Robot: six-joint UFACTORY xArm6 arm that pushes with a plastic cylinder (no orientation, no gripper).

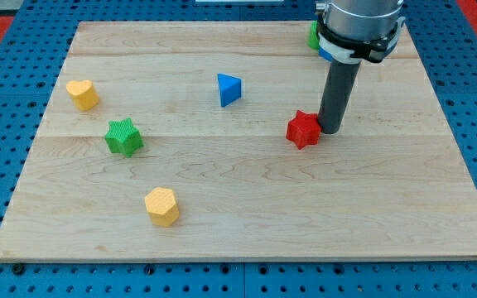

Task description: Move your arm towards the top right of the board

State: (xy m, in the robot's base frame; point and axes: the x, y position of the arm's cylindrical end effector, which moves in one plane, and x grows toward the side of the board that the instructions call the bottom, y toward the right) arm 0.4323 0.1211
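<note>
While the rod (338, 91) stands upright, my tip (331, 131) touches the red star block (303, 129); no pincer shows.

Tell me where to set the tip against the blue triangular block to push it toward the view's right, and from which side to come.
Set my tip on the flat upright face of the blue triangular block, coming from the view's left. Its pointed end faces right, probably glancing off. My tip now stands beside the red block.
</note>
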